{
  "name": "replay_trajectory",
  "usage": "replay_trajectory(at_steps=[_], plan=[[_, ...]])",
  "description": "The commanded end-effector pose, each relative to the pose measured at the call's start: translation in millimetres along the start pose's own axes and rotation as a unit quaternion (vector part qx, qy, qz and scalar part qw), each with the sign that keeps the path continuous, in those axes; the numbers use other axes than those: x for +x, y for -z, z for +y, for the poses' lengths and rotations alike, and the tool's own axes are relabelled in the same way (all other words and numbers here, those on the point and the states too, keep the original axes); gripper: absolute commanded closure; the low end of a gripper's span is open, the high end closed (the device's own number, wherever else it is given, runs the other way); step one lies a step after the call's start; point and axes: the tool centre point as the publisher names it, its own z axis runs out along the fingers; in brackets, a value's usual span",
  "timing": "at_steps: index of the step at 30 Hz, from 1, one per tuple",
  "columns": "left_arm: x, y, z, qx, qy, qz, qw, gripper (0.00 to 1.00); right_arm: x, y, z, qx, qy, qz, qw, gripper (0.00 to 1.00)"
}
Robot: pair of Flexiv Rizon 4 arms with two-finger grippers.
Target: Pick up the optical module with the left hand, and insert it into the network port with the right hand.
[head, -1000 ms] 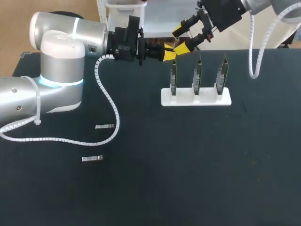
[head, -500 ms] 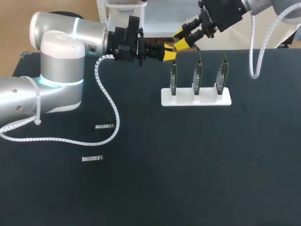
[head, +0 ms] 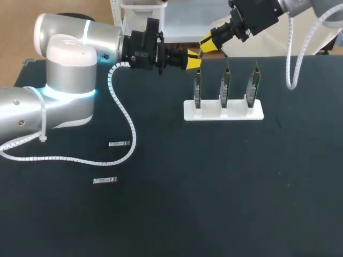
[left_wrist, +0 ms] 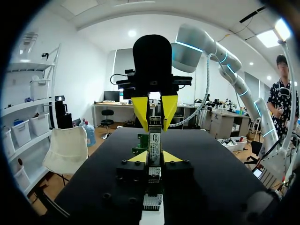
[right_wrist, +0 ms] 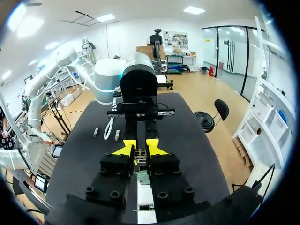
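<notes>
High above the table's far edge, my left gripper (head: 194,58) and right gripper (head: 206,44) meet tip to tip. The optical module (left_wrist: 154,138), a slim metal bar, lies between my left gripper's (left_wrist: 153,157) yellow tips, which are shut on its near end. My right gripper (left_wrist: 154,110) faces it and pinches the far end. In the right wrist view the module (right_wrist: 139,155) sits between my right gripper's (right_wrist: 138,149) closed tips. Below them stands the white holder (head: 223,112) with three upright green port boards (head: 226,83).
Two spare modules lie on the black table at the left, one (head: 119,143) above the other (head: 105,180). My left arm's white cable (head: 126,123) loops over the table near them. The holder's leftmost board (head: 198,87) stands just under the two grippers.
My right gripper's fingers went from wide open to closed on the module's far end, and it shifted slightly on the level. My left arm kept still with its grip unchanged.
</notes>
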Motion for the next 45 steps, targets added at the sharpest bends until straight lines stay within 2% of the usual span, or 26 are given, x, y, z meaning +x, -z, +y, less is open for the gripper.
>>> replay_trajectory(at_steps=[1, 2, 3, 4, 5, 21, 23, 30, 37, 45], plan=[[1.8, 0, 2.0, 0.000, 0.000, -0.001, 1.000, 1.00, 2, 5, 6, 0.007, -0.001, -0.003, 1.000, 1.00], [1.8, 0, 2.0, 0.000, 0.000, -0.001, 1.000, 1.00, 2, 5, 6, 0.007, -0.001, -0.003, 1.000, 1.00], [1.8, 0, 2.0, 0.000, 0.000, -0.001, 1.000, 0.87, 3, 5, 6, 0.008, -0.001, -0.002, 1.000, 1.00], [1.8, 0, 2.0, 0.000, 0.000, -0.001, 1.000, 0.47, 3, 5, 6, 0.008, -0.001, -0.002, 1.000, 1.00], [1.8, 0, 2.0, 0.000, 0.000, -0.001, 1.000, 0.00, 3, 5, 6, 0.008, -0.001, -0.003, 1.000, 1.00], [1.8, 0, 2.0, 0.000, 0.000, -0.001, 1.000, 0.00, 4, 10, 8, 0.017, -0.002, -0.003, 1.000, 1.00], [-1.6, 3, 1.4, -0.005, -0.013, 0.002, 1.000, 0.00, 4, 11, 9, 0.019, -0.001, -0.003, 1.000, 1.00], [-10.2, 21, 3.1, -0.023, -0.034, 0.053, 0.998, 0.00, 4, 12, 10, 0.019, 0.001, -0.005, 1.000, 1.00], [-3.8, 38, -1.5, -0.033, -0.030, 0.105, 0.993, 0.00, 4, 13, 12, 0.019, 0.004, -0.006, 1.000, 1.00], [4.5, 40, -9.1, -0.022, -0.024, 0.155, 0.987, 0.00, 5, 13, 13, 0.019, 0.004, -0.006, 1.000, 1.00]])
